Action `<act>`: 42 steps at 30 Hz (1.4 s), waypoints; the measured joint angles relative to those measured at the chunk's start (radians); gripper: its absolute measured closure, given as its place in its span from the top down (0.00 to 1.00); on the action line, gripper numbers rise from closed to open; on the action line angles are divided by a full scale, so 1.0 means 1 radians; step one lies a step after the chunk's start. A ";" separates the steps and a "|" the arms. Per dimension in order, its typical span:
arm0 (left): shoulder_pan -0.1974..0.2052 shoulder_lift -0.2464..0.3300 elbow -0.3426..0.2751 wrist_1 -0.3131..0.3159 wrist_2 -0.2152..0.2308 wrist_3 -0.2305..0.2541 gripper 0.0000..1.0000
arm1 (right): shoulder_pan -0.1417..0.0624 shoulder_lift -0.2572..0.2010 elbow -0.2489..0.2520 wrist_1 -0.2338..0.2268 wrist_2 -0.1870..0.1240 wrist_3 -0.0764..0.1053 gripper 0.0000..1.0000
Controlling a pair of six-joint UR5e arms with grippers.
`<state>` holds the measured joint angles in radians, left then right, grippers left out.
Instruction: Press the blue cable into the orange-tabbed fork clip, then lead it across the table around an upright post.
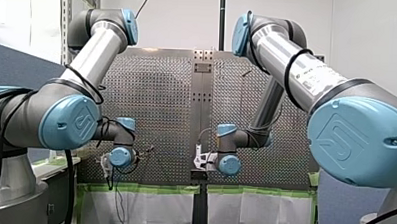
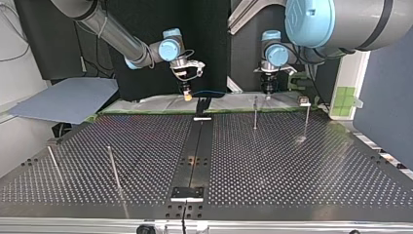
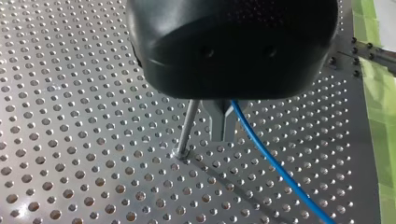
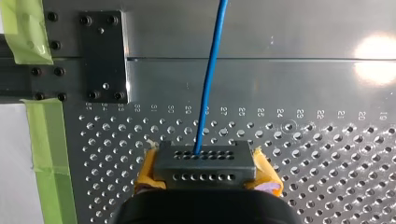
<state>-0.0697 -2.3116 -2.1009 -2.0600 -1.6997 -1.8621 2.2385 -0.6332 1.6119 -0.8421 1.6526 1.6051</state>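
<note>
My right claw [image 4: 205,175] is clenched on a dark block that the blue cable [image 4: 211,70] runs from, with its yellow pads [image 4: 145,173] on either side. The cable runs straight ahead of it over the perforated tabletop [image 4: 327,154]; my left claw [image 3: 223,135] is beside the same cable, its metal fingers [image 3: 218,122] pressed together, low over the tabletop and just beside a thin upright post [image 3: 187,122]; in the top view the cable shows as a blue line beside my right claw, near the tabletop's far edge.

Ends of blue cable [image 4: 211,70] unseen
</note>
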 joint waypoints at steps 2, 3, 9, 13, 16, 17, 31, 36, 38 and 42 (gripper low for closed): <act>0.001 0.000 0.009 -0.010 0.003 -0.005 0.00 | -0.003 0.001 -0.001 0.000 0.000 0.000 0.00; 0.002 0.000 0.012 -0.013 0.005 -0.007 0.00 | -0.005 0.001 -0.001 0.000 0.000 0.000 0.00; 0.006 0.000 0.037 -0.038 0.029 -0.025 0.00 | -0.017 0.002 -0.001 0.000 -0.001 0.001 0.00; 0.010 0.000 0.046 -0.050 0.047 -0.039 0.00 | -0.026 0.002 -0.001 0.001 -0.002 0.002 0.00; 0.013 -0.001 0.048 -0.057 0.059 -0.048 0.00 | -0.034 0.003 -0.001 0.002 -0.002 0.002 0.00; 0.015 -0.001 0.048 -0.060 0.062 -0.050 0.00 | -0.037 0.003 -0.001 0.002 -0.002 0.003 0.00; 0.033 -0.001 0.050 -0.066 0.088 -0.067 0.00 | -0.049 0.032 -0.013 0.011 -0.009 0.003 0.00; 0.034 -0.014 0.068 -0.079 0.110 -0.079 0.00 | -0.053 0.052 -0.034 0.021 -0.010 0.003 0.00; 0.034 -0.024 0.081 -0.087 0.114 -0.083 0.00 | -0.056 0.054 -0.047 0.032 -0.010 0.002 0.00; 0.041 -0.031 0.104 -0.095 0.116 -0.090 0.00 | -0.060 0.056 -0.068 0.054 -0.010 0.000 0.00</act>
<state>-0.0284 -2.3431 -1.9970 -2.1549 -1.5833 -1.9521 2.1784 -0.5775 1.5444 -0.7876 1.6430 1.6054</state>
